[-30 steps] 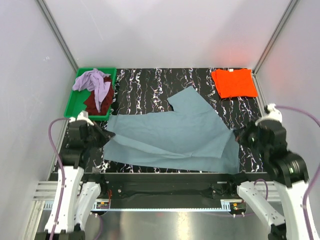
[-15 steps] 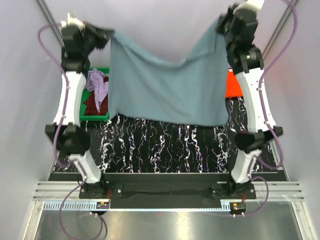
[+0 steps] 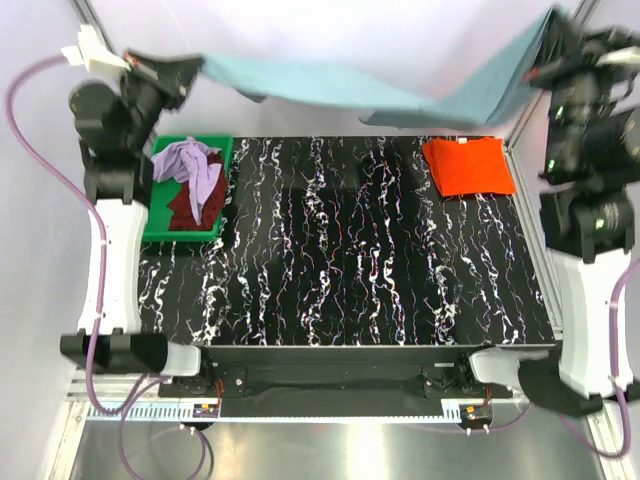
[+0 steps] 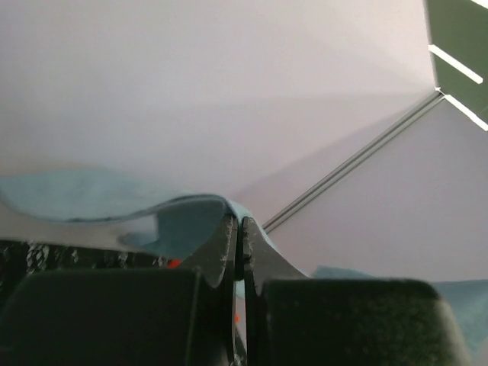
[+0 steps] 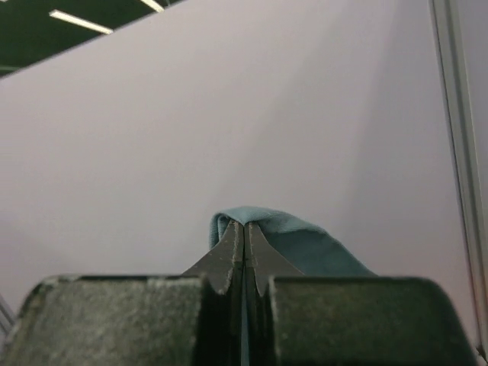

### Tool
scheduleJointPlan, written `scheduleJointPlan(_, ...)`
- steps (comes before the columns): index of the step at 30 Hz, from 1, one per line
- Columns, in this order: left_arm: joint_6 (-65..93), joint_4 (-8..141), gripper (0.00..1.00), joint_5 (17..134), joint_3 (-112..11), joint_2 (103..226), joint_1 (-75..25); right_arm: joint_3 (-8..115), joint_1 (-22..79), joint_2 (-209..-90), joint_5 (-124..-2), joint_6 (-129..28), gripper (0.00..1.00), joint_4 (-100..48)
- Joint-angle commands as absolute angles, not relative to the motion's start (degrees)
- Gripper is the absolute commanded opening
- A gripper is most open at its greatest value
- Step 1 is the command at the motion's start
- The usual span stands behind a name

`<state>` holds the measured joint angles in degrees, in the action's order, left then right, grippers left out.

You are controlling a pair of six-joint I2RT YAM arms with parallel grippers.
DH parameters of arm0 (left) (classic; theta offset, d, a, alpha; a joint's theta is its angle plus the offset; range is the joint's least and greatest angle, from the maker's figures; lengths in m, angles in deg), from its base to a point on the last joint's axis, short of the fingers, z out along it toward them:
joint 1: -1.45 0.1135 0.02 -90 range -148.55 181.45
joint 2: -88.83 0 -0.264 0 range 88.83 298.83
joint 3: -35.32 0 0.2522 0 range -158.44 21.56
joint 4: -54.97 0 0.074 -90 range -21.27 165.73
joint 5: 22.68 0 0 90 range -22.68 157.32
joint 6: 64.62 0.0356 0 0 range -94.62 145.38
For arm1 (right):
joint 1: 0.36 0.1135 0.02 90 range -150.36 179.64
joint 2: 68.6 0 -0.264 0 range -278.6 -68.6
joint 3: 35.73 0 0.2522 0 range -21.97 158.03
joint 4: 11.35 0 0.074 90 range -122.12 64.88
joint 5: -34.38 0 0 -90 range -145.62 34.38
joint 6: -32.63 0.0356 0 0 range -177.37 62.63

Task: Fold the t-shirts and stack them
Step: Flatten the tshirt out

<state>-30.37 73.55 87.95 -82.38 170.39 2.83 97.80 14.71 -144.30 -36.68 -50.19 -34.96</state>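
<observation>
The blue-grey t-shirt is shown stretched between the left gripper and the right gripper. One edge is pinched within each closed pair of jaws.

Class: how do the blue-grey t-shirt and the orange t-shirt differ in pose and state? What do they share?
The blue-grey t-shirt is spread open; the orange t-shirt is folded. The blue-grey one hangs aloft between the left gripper and right gripper; the orange one lies on the table. Both are plain cloth shirts.
</observation>
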Motion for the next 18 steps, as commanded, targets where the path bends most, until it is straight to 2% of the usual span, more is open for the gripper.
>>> scheduleJointPlan(1, -27.3, 68.9, 0.00, 88.4, -68.4, 167.5, 3.3, 84.0, 14.5, -141.1, -39.5, -51.4, 0.00, -36.1)
scheduleJointPlan(6, -23.2, 68.9, 0.00, 88.0, -49.6, 160.6, 3.3, 60.4, 14.5, -128.3, -42.4, -47.0, 0.00, -40.2)
scheduleJointPlan(9, -20.5, 70.5, 0.00, 88.2, -42.9, 157.6, 3.3, 48.3, 14.5, -120.0, -40.9, -42.9, 0.00, -44.2)
scheduleJointPlan(13, -19.3, 72.2, 0.00, 91.1, -29.2, 152.5, 3.4, 41.8, 14.5, -112.4, -31.5, -27.5, 0.00, -65.0)
scheduleJointPlan(18, -16.5, 77.9, 0.00, 92.8, -20.9, 142.8, 3.2, 40.6, 14.5, -105.3, -34.8, -21.2, 0.00, -77.1)
